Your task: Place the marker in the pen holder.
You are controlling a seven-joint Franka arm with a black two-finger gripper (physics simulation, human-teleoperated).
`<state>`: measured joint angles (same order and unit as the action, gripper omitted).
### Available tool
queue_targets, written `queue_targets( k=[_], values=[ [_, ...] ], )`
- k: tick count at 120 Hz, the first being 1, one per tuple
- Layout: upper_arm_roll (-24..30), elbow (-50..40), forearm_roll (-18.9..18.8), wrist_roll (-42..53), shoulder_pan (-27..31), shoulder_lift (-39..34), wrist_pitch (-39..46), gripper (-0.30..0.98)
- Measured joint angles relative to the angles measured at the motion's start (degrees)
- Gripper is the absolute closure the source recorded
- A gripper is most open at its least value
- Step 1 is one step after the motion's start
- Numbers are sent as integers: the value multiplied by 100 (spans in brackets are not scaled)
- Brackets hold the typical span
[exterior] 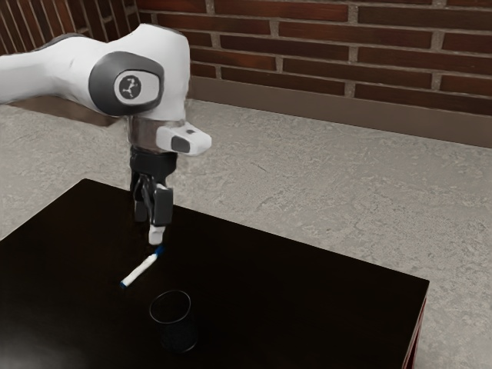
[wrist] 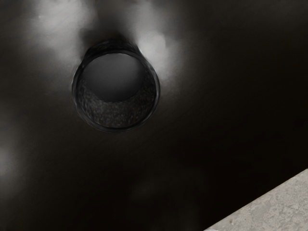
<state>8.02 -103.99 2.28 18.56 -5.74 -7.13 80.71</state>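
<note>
In the exterior view my gripper [exterior: 148,227] points down over the table, its fingers standing apart, one showing a pale tip. The white marker [exterior: 139,270] with blue ends lies flat on the table, its blue-capped end just below the pale tip in that view. Whether that tip touches the marker I cannot tell. Nearer the camera stands the dark pen holder [exterior: 178,335], upright. From my hand the pen holder [wrist: 117,115] appears as a round rim seen from above, with no marker visible inside.
The black table [exterior: 292,292] has its far edge behind my gripper and a corner at the exterior view's right. Pale floor [exterior: 307,181] and a brick wall lie beyond. The table's edge and some floor [wrist: 272,209] appear at a corner of the wrist view.
</note>
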Motion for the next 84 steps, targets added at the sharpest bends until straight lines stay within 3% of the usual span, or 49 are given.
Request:
queue_targets(
  k=[12,31,41,58,84],
  values=[
    [-285,742,-82,-277,-17,73,-7,0],
    [-620,-512,-433,-596,3,202,856,0],
    [-831,-874,-768,-675,-121,1036,1712,0],
    [-1353,-1093,-627,-539,-37,2372,3341,0],
    [-1881,-1104,-228,-180,-12,2843,4691,0]
  ],
)
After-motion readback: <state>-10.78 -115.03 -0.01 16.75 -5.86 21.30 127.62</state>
